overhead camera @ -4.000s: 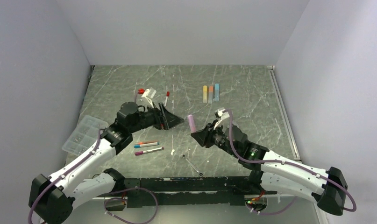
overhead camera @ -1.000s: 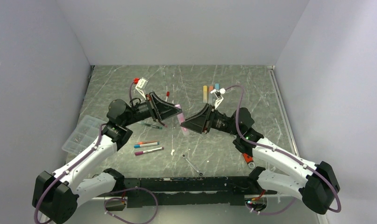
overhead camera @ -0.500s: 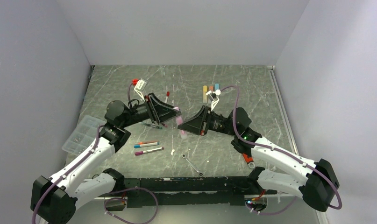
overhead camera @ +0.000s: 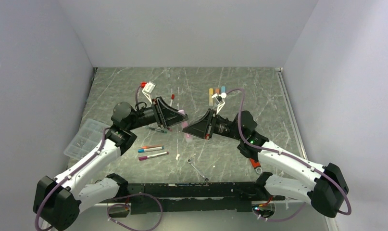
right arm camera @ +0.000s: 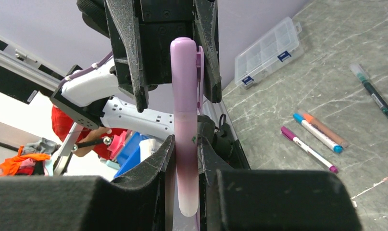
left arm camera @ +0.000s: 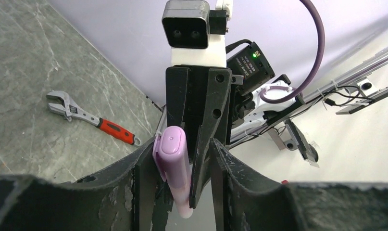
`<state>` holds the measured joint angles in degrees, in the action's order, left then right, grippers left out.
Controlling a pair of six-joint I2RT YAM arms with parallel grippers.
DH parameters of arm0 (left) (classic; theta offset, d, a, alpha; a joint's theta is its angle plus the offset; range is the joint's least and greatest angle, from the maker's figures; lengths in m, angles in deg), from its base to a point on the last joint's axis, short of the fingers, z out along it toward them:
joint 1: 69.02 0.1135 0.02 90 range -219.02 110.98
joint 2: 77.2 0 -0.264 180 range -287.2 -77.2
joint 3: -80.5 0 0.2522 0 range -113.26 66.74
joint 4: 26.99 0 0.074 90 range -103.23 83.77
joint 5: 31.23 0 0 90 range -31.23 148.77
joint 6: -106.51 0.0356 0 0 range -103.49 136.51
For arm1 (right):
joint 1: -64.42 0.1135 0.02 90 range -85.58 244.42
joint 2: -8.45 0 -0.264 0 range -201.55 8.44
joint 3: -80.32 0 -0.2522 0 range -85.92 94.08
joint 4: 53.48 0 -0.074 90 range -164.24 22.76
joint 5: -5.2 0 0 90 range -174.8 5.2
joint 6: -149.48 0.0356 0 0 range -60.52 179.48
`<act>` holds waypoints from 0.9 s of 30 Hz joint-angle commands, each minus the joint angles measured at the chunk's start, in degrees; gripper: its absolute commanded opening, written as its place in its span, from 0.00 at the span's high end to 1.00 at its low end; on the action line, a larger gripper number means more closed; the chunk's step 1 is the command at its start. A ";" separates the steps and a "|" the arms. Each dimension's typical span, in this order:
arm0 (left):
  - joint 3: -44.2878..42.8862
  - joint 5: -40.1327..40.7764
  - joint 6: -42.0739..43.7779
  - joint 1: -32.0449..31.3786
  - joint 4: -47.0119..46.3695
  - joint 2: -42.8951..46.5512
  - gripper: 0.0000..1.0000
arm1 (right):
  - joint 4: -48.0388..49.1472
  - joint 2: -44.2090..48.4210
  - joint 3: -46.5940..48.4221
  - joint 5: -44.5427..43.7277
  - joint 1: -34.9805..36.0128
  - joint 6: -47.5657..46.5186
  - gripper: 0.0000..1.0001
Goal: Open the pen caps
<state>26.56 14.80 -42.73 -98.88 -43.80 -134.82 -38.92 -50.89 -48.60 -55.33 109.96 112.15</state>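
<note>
**Two grippers meeting above the middle of the table.** The right gripper is closed on the pale barrel of a purple highlighter. One finger presses on each side of the barrel, and the pen is held in the air, pointing towards the left arm.

The purple cap, with a clip along one side, is seated on the far end of the barrel. The left gripper stands partly open around this cap. One of its fingers sits close beside the clip. The other is clear of the cap with a visible gap, so the cap is enclosed but not clamped. From above, the two grippers lie tip to tip with the highlighter between them.

**Objects lying on the table.**
- Three thin markers lie side by side near the left arm.
- A green marker lies just beyond them, below the left gripper.
- A red-capped marker lies farther back.
- Three chunky highlighters, yellow, orange and blue, lie in a row towards the rear.
- A clear compartment box sits at the left edge.
- A small silver spanner lies near the front.
- A red-handled adjustable wrench lies beside the right arm.
</note>
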 commanded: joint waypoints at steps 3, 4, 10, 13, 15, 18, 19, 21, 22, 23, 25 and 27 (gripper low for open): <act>-0.81 -2.11 0.66 -0.67 -1.30 0.51 0.56 | 1.83 0.41 0.40 -2.42 0.00 -0.72 1.00; -0.73 -2.33 0.58 -0.67 -1.56 0.43 0.60 | 1.90 0.46 0.36 -2.67 -0.01 -0.69 1.00; -0.34 -2.69 0.09 -0.81 -2.75 0.16 0.91 | 2.21 0.53 0.05 -3.55 -0.01 -0.26 1.00; -0.09 -1.70 -0.04 -0.89 -3.07 0.50 1.00 | 2.26 0.69 -0.53 -3.75 0.01 -0.30 1.00; -0.09 1.90 0.37 -0.72 -1.39 1.53 1.00 | 1.11 1.02 -0.66 -3.61 0.00 -1.20 1.00; -2.53 7.81 1.63 1.44 2.33 3.15 1.00 | -2.14 2.47 -1.54 -4.70 0.67 -3.85 1.00; -3.78 8.46 1.44 2.34 1.85 2.65 1.00 | -3.73 3.26 -1.95 -5.93 1.33 -4.76 1.00; -6.74 7.56 0.02 3.79 -1.22 0.38 1.00 | -5.16 5.25 -3.02 -7.76 1.93 -5.25 1.00; -7.77 6.98 -0.78 4.14 -3.29 -0.96 1.00 | -5.20 6.14 -3.57 -8.36 2.00 -5.10 1.00; -8.49 7.05 -1.66 4.27 -5.33 -2.16 1.00 | -5.47 7.01 -3.94 -9.10 2.09 -4.96 1.00; -9.50 7.66 -2.86 4.37 -8.72 -4.09 1.00 | -6.76 8.47 -3.96 -10.37 2.18 -4.94 1.00; -10.30 8.16 -3.77 4.38 -11.33 -5.75 1.00 | -7.17 9.51 -4.28 -10.87 2.19 -4.57 1.00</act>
<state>21.46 15.02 -45.02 -98.21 -42.23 -138.95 -39.78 -44.94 -50.50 -65.43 111.78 108.74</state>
